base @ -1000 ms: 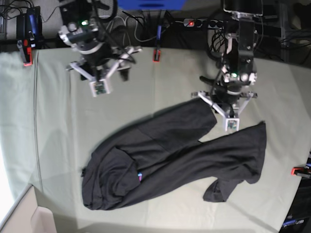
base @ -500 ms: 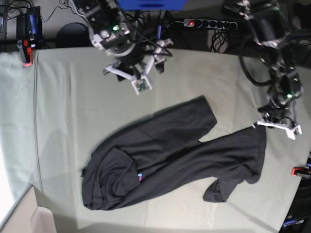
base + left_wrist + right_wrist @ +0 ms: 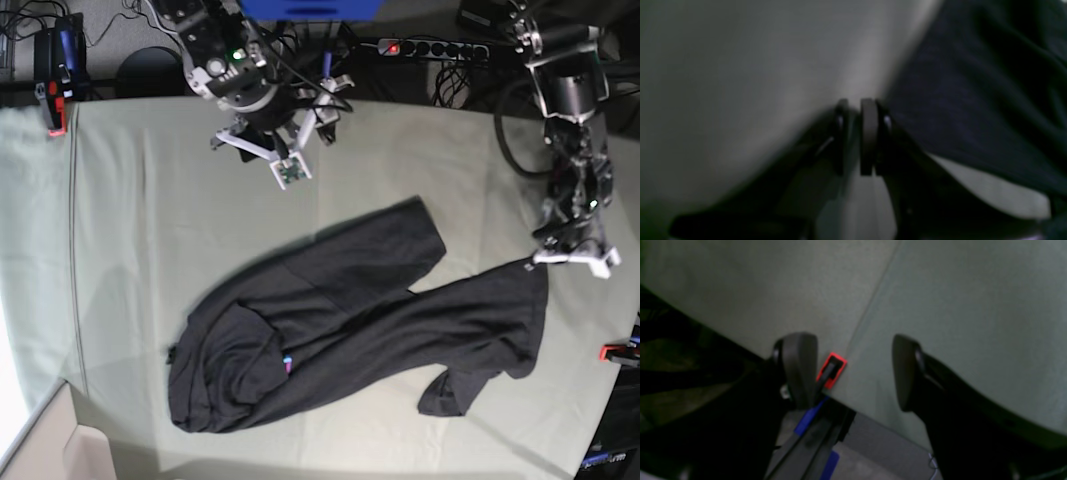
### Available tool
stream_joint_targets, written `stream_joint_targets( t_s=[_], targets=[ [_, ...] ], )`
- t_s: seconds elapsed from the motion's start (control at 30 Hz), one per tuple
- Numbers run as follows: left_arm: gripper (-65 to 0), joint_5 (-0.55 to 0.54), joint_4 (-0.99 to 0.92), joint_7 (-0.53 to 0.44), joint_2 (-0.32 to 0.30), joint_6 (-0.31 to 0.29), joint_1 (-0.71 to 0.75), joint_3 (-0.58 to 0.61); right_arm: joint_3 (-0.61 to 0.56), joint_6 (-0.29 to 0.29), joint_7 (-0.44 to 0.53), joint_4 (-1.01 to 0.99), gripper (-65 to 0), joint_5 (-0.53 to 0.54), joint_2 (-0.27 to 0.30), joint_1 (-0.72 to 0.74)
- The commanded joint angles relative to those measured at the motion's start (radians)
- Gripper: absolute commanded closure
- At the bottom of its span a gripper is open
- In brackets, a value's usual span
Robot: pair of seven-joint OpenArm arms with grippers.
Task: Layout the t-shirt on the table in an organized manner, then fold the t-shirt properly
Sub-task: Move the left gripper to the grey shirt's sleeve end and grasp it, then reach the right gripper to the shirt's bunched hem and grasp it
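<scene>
The dark t-shirt (image 3: 350,320) lies crumpled and slanted across the table (image 3: 150,200), with a speck of its coloured print (image 3: 288,365) showing. My left gripper (image 3: 545,260) is at the shirt's far right corner. In the left wrist view it (image 3: 857,133) is shut, with the shirt's edge (image 3: 973,100) against its right finger. My right gripper (image 3: 322,125) is open and empty at the table's back edge. In the right wrist view its fingers (image 3: 853,373) stand wide apart over a red clamp (image 3: 830,370).
A power strip (image 3: 430,47) and cables lie behind the table. A red clamp (image 3: 618,352) sits at the right edge. A black-and-red device (image 3: 55,70) stands at the back left. A pale box corner (image 3: 40,445) shows at the front left.
My left arm swung from the sleeve in the middle to the shirt's right corner. My right arm moved right along the back edge. The shirt has not shifted.
</scene>
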Motion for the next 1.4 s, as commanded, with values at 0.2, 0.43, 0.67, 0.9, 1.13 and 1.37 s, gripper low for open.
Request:
stream_joint_targets(
  t_s=[0.2,0.43,0.67,0.9,1.13,1.37],
  targets=[
    [-18.2,-0.005,0.161,-0.016,-0.036,-0.006,0.083,0.052,-0.002,0.001,0.01,0.008,-36.5,0.004,-0.004,-0.006],
    [-44.6,-0.005,0.204,-0.022,-0.029,-0.006,0.115,0.045,-0.002,0.001,0.013,0.007,-36.5,0.004,-0.006,-0.008],
    [-43.1,-0.003,0.198,-0.025,-0.026,-0.006,0.083,0.052,-0.002,0.001,0.012,0.007,-36.5,0.004,-0.006,-0.008],
    [-43.1,0.005,0.04,-0.019,-0.011,-0.004,-0.009,0.055,-0.002,0.001,0.015,-0.001,-36.5,0.004,-0.004,-0.018],
    [-29.7,0.005,-0.012,-0.027,-0.026,-0.004,-0.034,0.142,-0.004,0.001,0.016,-0.027,-36.5,0.004,-0.006,-0.024],
    [-1.5,0.003,-0.001,-0.027,-0.034,0.005,-0.014,0.137,-0.004,0.001,0.016,-0.027,-36.5,0.004,-0.006,-0.021]
  ],
)
